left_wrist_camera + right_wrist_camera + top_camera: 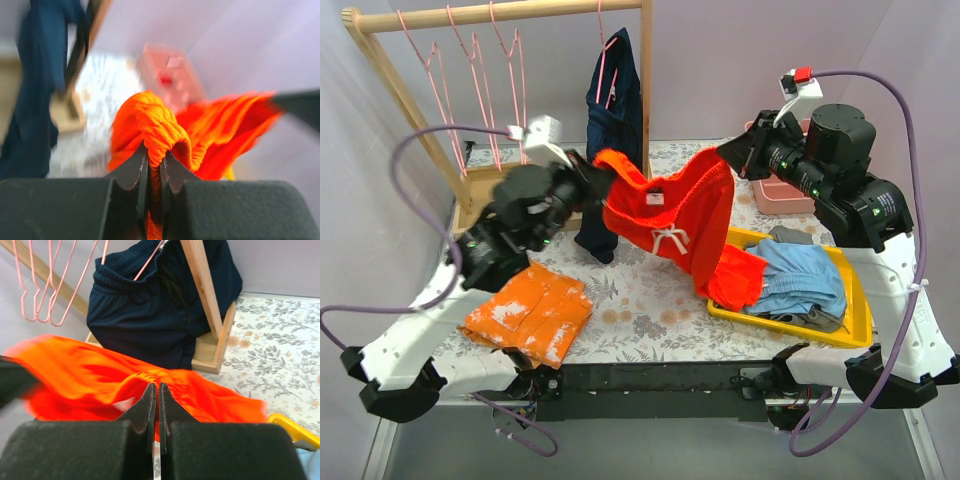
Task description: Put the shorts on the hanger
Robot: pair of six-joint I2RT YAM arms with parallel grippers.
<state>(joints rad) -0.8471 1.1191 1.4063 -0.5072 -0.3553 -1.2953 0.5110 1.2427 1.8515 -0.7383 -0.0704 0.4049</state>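
**State.** The left jaws are closed on a bunched end of the waistband of the shorts. The right jaws are closed on the opposite end. The shorts hang clear of the counter, stretched between the two pairs of jaws. The long axis runs jaw to jaw, and the legs drop below both.

**Key relation.** The hanger hangs on the rack pole, beyond and outboard of the left jaws. The left arm is the nearer; the right jaws stand well apart from the hanger.

**Clearance.** A navy garment hangs just behind the left jaws, beside the empty hangers. The lowest hem reaches the yellow tray below the right jaws. Contact cannot be confirmed. A speckled orange cloth lies below the left arm.
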